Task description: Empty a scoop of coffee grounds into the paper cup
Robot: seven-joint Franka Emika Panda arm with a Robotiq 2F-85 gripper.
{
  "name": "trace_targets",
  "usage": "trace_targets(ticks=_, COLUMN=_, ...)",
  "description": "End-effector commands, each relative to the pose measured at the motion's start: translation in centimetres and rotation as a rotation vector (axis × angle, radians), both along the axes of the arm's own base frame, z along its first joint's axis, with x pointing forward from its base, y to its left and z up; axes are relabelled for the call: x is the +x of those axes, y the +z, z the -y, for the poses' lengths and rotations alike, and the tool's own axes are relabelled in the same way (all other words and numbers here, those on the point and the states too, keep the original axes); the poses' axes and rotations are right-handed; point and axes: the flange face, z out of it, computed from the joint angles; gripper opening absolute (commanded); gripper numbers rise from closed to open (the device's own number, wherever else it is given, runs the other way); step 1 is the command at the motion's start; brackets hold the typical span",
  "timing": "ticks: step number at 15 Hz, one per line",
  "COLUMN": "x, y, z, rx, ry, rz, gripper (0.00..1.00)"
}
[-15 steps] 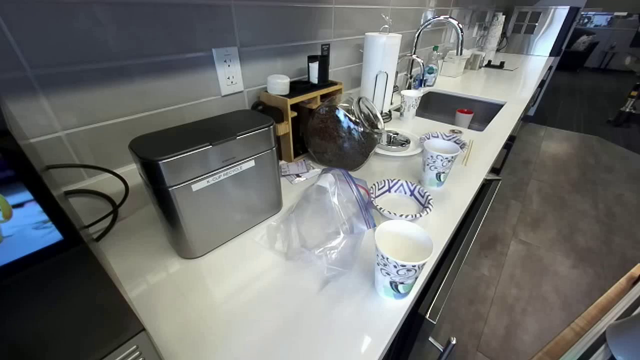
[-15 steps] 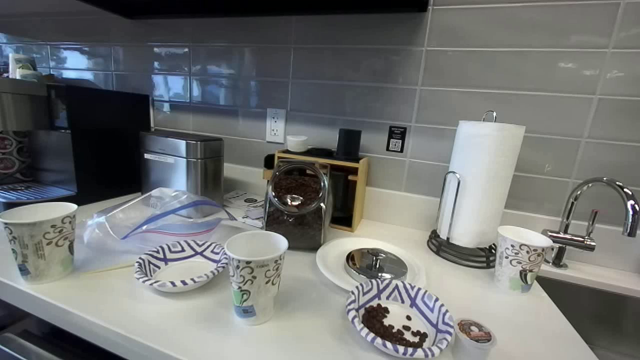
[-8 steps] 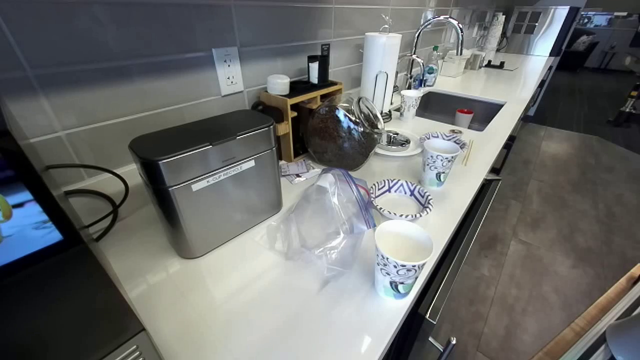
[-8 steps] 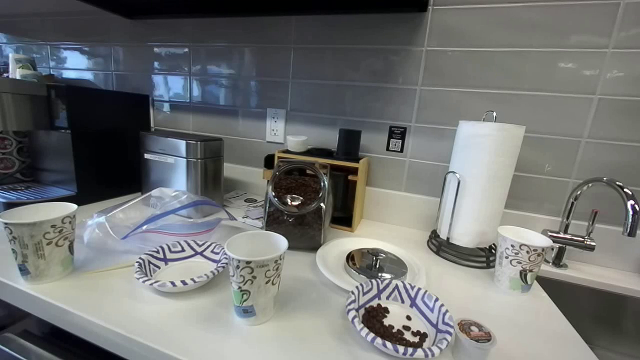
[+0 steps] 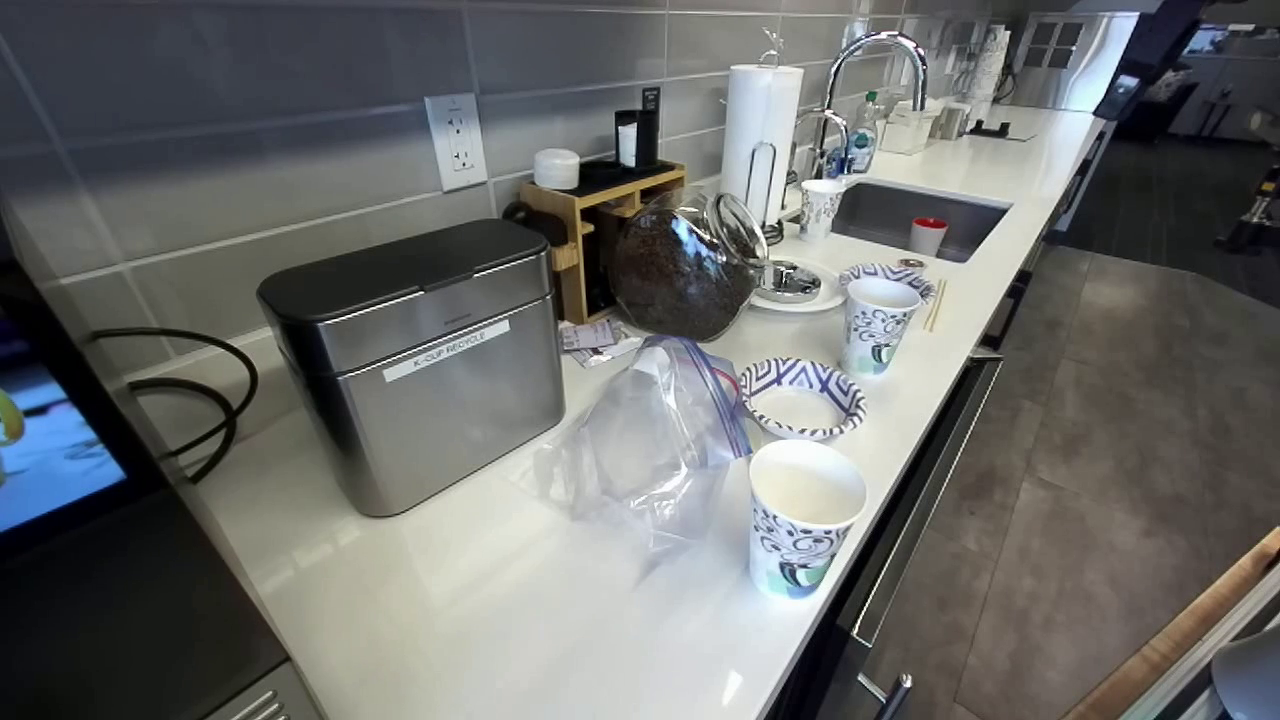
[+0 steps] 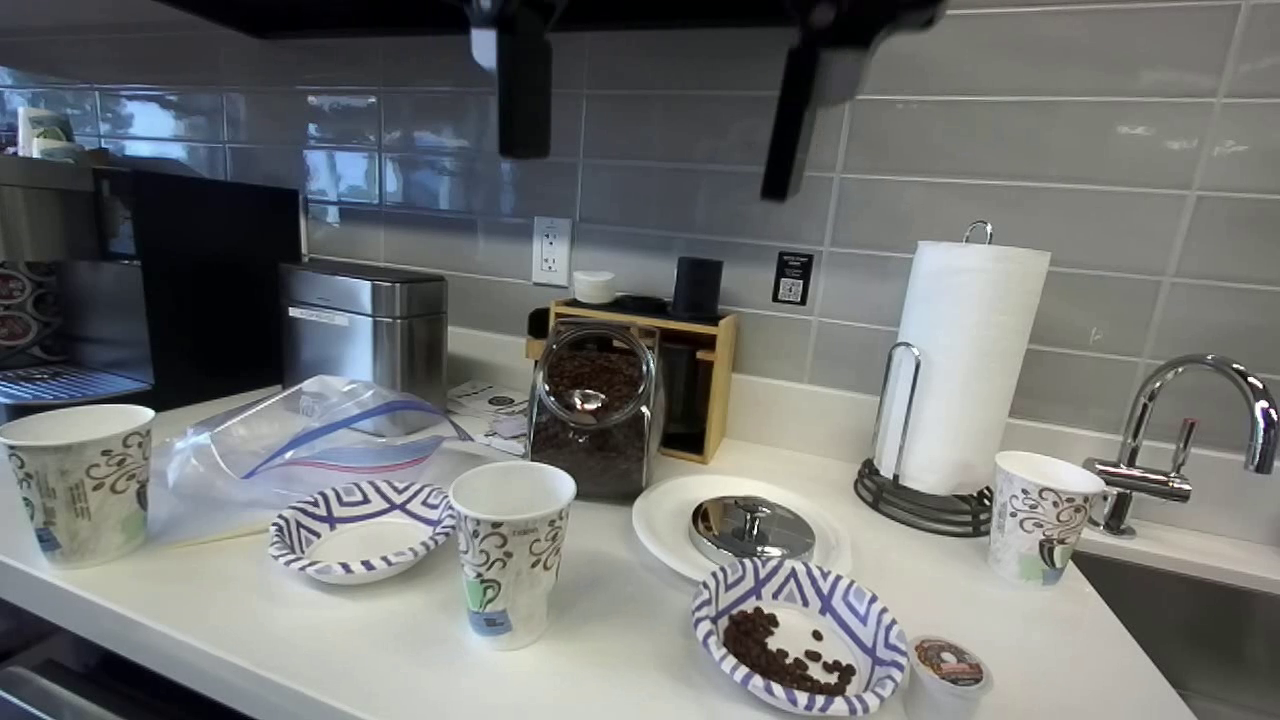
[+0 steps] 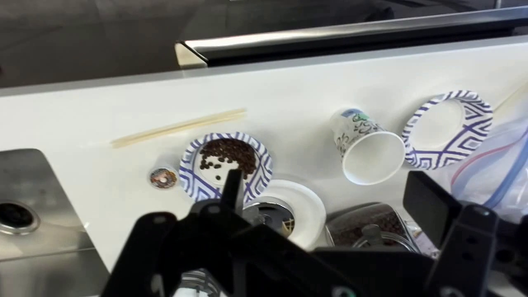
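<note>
the gripper (image 6: 652, 172), its top cut off, has its fingers far apart; in the wrist view it partly hides a metal lid (image 7: 274, 212). i count three paper cups (image 6: 512, 565), two near the front edge of the worktop (image 6: 620, 650), one beside the sink (image 5: 882, 212), and two bowls (image 6: 368, 545).

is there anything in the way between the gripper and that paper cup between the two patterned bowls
Nothing visible: in the wrist view, the paper cup shows uncovered beyond the open gripper, and the nearer bowl lies beside the cup, not between them.
</note>
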Motion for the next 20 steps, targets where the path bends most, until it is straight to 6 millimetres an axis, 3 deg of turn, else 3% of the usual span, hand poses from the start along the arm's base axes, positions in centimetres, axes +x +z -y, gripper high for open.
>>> trace_targets(ticks=1, x=3.4, y=-3.2, z=-0.1, rx=0.155, ry=0.110, rz=0.006, gripper=1.00)
trace_targets(ticks=5, x=7.3, y=-5.8, z=-1.6, rx=0.324, ry=0.239, rz=-0.038, gripper=1.00)
trace_targets(ticks=12, x=13.4, y=-8.6, z=-4.8, rx=0.502, ry=0.430, rz=-0.278, gripper=1.00)
trace_targets(ticks=13, x=11.1, y=-7.6, z=-4.8, rx=0.465, ry=0.389, rz=-0.220, gripper=1.00)
trace_targets(ticks=16, x=13.1, y=-8.8, z=-5.2, rx=0.472, ry=0.415, rz=-0.276, gripper=1.00)
trace_targets(ticks=19, x=13.5, y=-9.2, z=-4.7, rx=0.491, ry=0.407, rz=-0.286, gripper=1.00)
trace_targets(ticks=20, x=14.4, y=-10.4, z=-4.2, rx=0.529, ry=0.352, rz=-0.287, gripper=1.00)
